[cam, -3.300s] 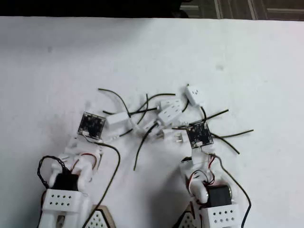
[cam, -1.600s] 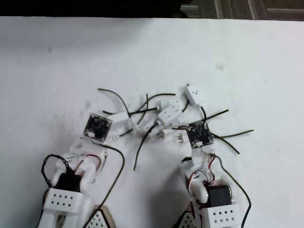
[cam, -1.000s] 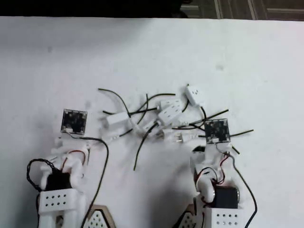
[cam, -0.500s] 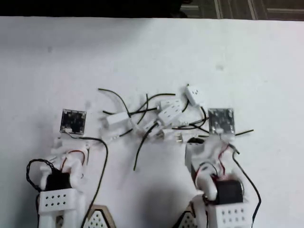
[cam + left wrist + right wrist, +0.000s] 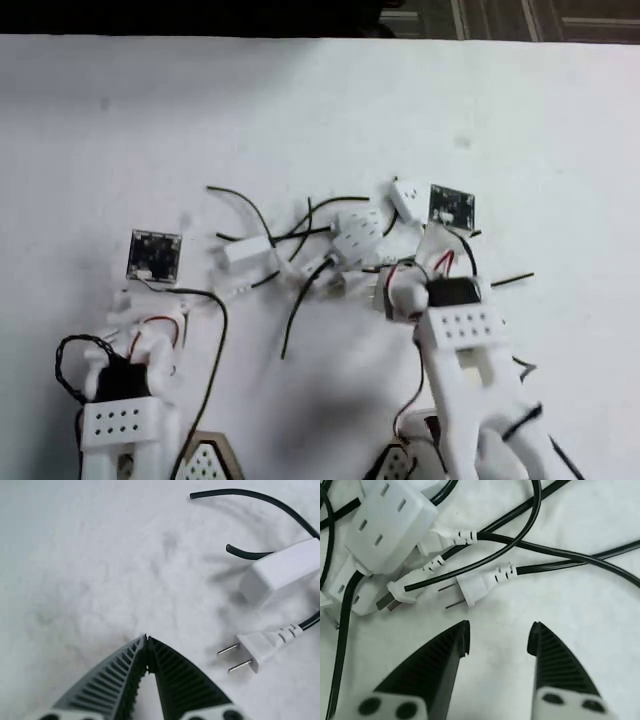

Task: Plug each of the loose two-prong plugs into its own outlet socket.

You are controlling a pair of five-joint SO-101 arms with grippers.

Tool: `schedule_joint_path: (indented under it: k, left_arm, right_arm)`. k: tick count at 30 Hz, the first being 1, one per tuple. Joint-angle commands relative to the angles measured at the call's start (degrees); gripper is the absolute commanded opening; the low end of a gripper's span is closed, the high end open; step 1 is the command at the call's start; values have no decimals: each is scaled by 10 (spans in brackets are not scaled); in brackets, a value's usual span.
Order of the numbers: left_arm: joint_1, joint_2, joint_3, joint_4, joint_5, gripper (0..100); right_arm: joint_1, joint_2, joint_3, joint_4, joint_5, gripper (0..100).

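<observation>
Right gripper (image 5: pixel 500 632) gapes over a loose plug (image 5: pixel 472 591) near the outlet block (image 5: pixel 390 522); left gripper (image 5: pixel 147 645) clenched.

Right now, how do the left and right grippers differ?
The left gripper is shut, tips touching; the right gripper is open. The left gripper is over bare table, with a lone two-prong plug off to its side; the right gripper has a tangled two-prong plug just ahead of its gap. Both hold nothing.
</observation>
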Motion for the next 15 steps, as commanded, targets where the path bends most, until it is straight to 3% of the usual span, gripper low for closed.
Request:
schedule_joint_path:
  k: [1,10,15]
  left_arm:
    - [-4,-7,-18,-2,2,24]
    - [-5,-7,-17,-1,2,24]
    - [-41,-7,-17,-3,2,24]
  right_arm:
    - [-3,58,-33,-42,-7,180]
    - [1,159,-35,-164,-7,141]
    - [1,194,-35,-211,-7,141]
